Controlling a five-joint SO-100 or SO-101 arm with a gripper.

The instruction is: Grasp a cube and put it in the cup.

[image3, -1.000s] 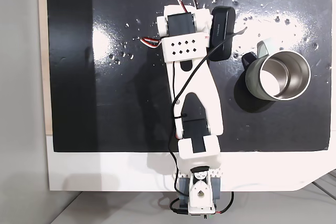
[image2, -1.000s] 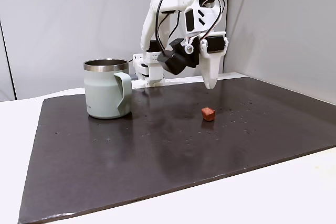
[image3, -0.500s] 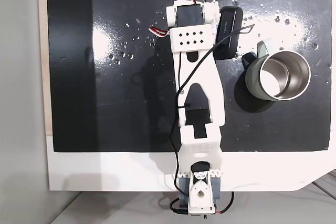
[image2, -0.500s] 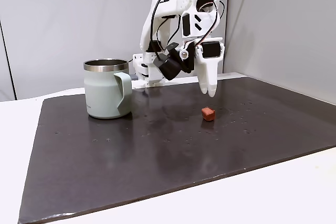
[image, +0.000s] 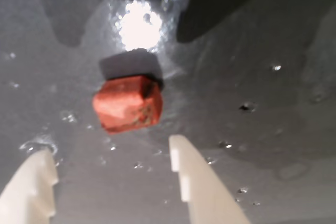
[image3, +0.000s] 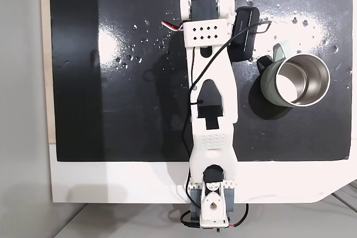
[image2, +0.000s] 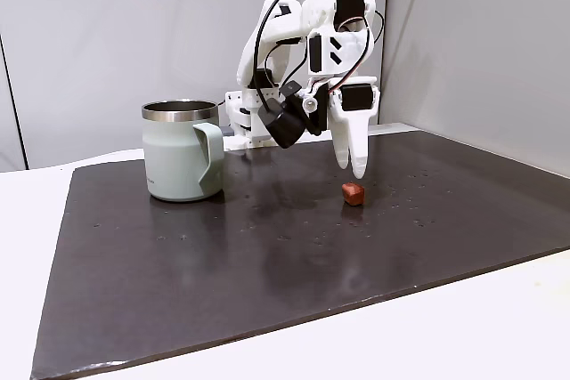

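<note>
The cube [image: 127, 103] is a small reddish-orange block lying on the dark mat, just ahead of my two white fingertips in the wrist view. My gripper [image: 107, 148] is open with nothing between its fingers. From the side, the gripper [image2: 352, 166] points down and hangs just above and behind the cube [image2: 354, 193]. The cup [image2: 181, 150], a pale green mug with a steel rim, stands upright to the left with its handle turned toward the arm. From above, the cup [image3: 268, 85] is right of the arm, and the arm hides the cube.
A dark glossy mat [image2: 223, 255] covers most of the white table [image2: 463, 327], with small water drops around the cube. The arm's base [image3: 211, 204] is clamped at the table's near edge as seen from above. Grey walls stand behind and to the right.
The arm has reached further out and the gripper has come down from above the mat to just over the cube. Cube and cup have not moved.
</note>
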